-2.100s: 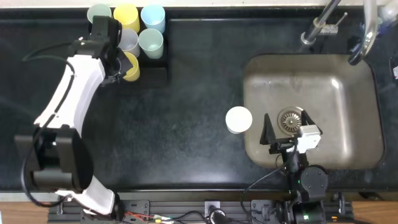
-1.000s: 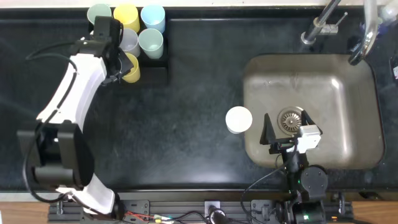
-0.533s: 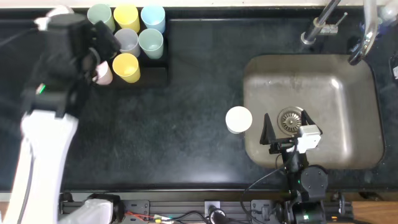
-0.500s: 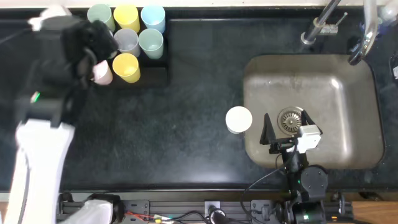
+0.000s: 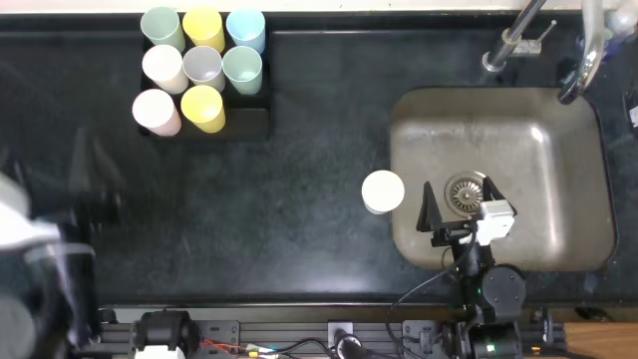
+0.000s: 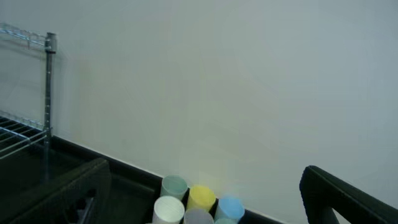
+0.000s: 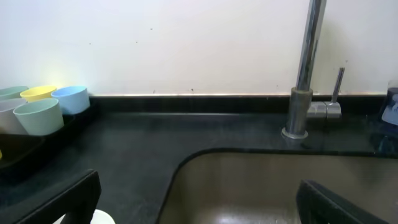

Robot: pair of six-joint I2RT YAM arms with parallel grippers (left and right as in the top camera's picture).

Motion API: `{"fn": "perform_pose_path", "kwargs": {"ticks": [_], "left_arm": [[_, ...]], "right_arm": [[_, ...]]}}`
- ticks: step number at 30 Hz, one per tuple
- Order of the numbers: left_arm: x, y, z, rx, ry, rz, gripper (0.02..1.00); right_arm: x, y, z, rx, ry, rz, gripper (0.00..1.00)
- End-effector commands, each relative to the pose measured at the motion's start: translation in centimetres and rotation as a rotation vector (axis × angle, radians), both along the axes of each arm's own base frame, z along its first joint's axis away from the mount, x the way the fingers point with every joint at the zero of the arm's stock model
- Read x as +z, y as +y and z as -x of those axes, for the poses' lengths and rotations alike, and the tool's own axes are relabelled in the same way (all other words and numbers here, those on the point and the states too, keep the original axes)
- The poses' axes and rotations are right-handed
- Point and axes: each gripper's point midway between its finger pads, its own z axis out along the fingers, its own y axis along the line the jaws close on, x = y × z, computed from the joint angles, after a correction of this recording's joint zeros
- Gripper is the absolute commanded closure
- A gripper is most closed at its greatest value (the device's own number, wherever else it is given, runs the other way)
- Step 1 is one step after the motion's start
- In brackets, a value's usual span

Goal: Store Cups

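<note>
A black rack (image 5: 251,120) at the counter's back left holds several cups: green (image 5: 159,22), yellow (image 5: 202,25), blue (image 5: 245,25), white (image 5: 162,66), grey (image 5: 203,66), mint (image 5: 241,68), pale pink (image 5: 157,112) and a second yellow (image 5: 202,108). One white cup (image 5: 383,191) stands alone on the counter by the sink's left rim. My left arm (image 5: 40,249) is a blur at the front left. Its gripper (image 6: 205,169) is open and empty, well back from the cups (image 6: 201,198). Well above the sink, my right gripper (image 5: 461,199) is open and empty, the white cup (image 7: 102,218) beside one finger.
The steel sink (image 5: 558,120) takes up the right side, with a faucet (image 5: 513,40) behind it. A wire shelf (image 6: 25,130) stands left of the rack. Dark counter (image 5: 299,199) lies open between rack and sink.
My left arm has left the rack and swung back to the front left. The pale pink and white cups it covered now stand uncovered. The right arm has not moved.
</note>
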Motion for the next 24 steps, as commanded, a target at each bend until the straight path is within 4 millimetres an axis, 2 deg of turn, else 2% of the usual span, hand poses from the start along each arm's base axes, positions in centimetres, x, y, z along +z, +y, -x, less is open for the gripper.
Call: {"fn": "perform_pose_path", "kwargs": {"ticks": [1, 5, 7, 9, 11, 15, 19, 24], "left_arm": [[-5.5, -2.7, 0.2, -0.151, -0.038, -0.056, 0.020], [-11.5, -2.9, 0.0, -0.163, -0.030, -0.052, 0.018], [-15.2, -2.9, -1.4, -0.174, 0.050, -0.014, 0.018], [-17.8, -2.9, -2.2, -0.178, 0.097, 0.019, 0.018], [-19.4, -3.0, -2.7, -0.184, 0.111, 0.020, 0.018], [-21.1, -3.2, -3.5, -0.189, 0.098, 0.019, 0.018], [-21.2, -3.6, -4.0, -0.202, 0.026, 0.013, 0.018], [-21.7, -1.7, -4.0, -0.075, 0.023, 0.032, 0.020]], "right_arm": [[-0.3, 0.0, 0.0, -0.005, -0.001, 0.000, 0.003], [-0.3, 0.0, 0.0, -0.005, -0.001, 0.000, 0.003], [-0.3, 0.0, 0.0, -0.005, -0.001, 0.000, 0.003], [-0.3, 0.0, 0.0, -0.005, -0.001, 0.000, 0.005], [-0.3, 0.0, 0.0, -0.005, -0.001, 0.000, 0.003], [-0.3, 0.0, 0.0, -0.005, -0.001, 0.000, 0.003], [-0.3, 0.0, 0.0, -0.005, -0.001, 0.000, 0.003], [-0.3, 0.0, 0.0, -0.005, -0.001, 0.000, 0.003]]}}
